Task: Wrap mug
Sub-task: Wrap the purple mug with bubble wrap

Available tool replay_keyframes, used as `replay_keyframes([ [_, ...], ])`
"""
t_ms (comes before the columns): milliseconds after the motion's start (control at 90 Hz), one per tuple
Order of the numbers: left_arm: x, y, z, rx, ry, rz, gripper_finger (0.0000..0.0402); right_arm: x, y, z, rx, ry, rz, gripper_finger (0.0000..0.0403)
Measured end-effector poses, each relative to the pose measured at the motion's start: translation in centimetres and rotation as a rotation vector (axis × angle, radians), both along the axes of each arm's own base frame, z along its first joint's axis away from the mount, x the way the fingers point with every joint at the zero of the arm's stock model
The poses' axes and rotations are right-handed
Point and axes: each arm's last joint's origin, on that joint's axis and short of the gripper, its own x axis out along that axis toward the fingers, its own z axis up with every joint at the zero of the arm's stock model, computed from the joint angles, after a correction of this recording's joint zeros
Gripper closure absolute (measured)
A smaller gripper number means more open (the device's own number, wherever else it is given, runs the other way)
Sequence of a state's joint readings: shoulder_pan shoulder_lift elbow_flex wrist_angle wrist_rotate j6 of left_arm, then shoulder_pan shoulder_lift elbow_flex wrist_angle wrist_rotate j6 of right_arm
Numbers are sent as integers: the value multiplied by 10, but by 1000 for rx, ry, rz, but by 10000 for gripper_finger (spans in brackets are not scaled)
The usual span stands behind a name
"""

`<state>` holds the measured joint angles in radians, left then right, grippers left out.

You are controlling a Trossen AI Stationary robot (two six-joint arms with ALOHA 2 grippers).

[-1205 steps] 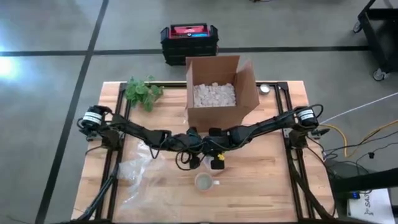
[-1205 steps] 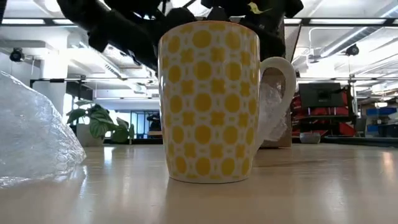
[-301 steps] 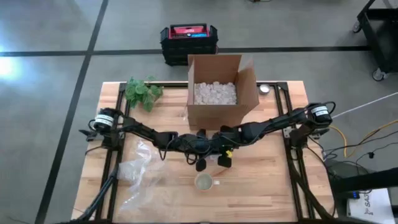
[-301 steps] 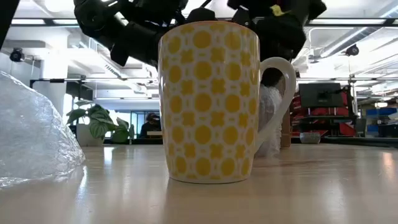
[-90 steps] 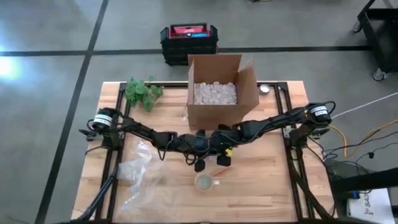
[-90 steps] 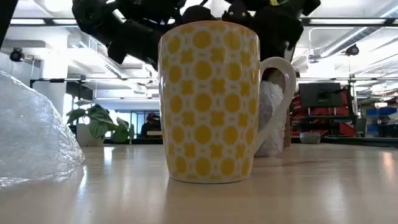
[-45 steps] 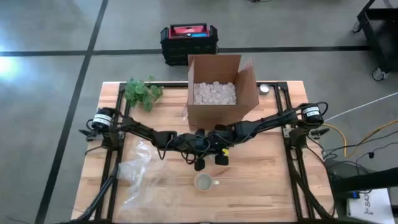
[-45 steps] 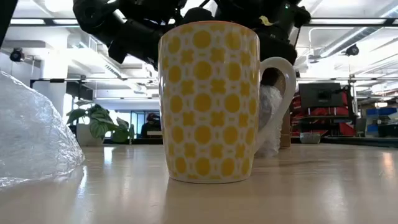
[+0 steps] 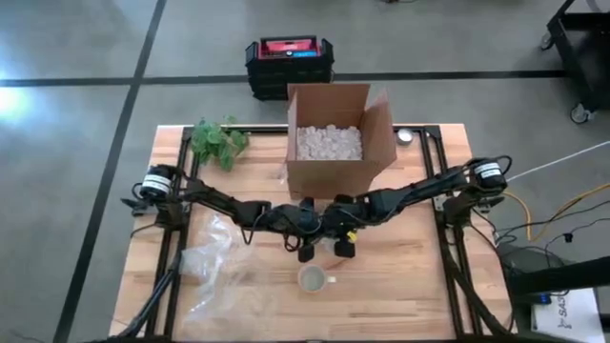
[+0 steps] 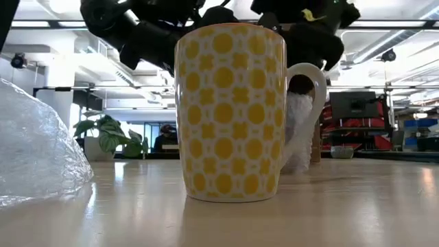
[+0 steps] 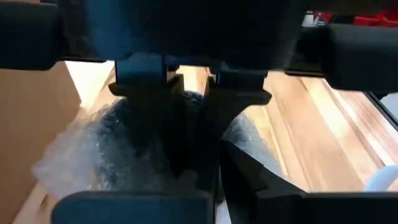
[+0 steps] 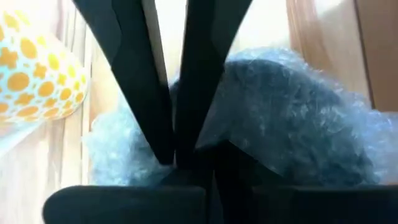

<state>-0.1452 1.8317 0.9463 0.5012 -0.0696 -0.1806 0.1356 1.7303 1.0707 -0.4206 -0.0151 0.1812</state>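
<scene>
While clamped on bubble wrap (image 12: 292,118), left gripper (image 9: 305,250) and right gripper (image 9: 343,246) side by side; mug (image 9: 312,278) on tabletop (image 9: 400,286) just in front.

In the low view the mug (image 10: 232,110) hid most of the bubble wrap (image 10: 298,130) behind it, at three o'clock, and both arms ran off the top edge.

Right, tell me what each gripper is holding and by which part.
Both the left gripper and the right gripper are shut on one bubble wrap piece, each pinching a fold of it. The mug stands unheld.
</scene>
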Motion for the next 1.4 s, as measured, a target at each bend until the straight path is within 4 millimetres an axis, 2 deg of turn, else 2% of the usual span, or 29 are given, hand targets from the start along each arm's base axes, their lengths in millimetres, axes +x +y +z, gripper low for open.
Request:
replay_keyframes([
  [78,0,0,0,0,-1,0,402,1,0,3,-3,7,14,400],
  [333,0,0,0,-1,3,-3,402,5,-1,42,-2,-15,41,400],
  [422,0,0,0,0,6,-2,402,7,-5,37,-1,-10,41,400],
  [600,0,1,0,1,1,3,402,10,-14,1,-2,70,26,401],
  [700,0,0,0,1,1,1,402,11,-13,-7,21,93,44,401],
  [822,0,0,1,2,-3,-2,402,8,-12,0,34,80,56,401],
  [1111,0,0,0,3,6,-5,402,-12,-9,50,81,-26,50,400],
  [1233,0,0,0,2,5,-7,402,-17,0,45,120,-1,73,400],
  [1400,0,0,0,3,5,-6,402,-10,2,23,82,-13,42,400],
])
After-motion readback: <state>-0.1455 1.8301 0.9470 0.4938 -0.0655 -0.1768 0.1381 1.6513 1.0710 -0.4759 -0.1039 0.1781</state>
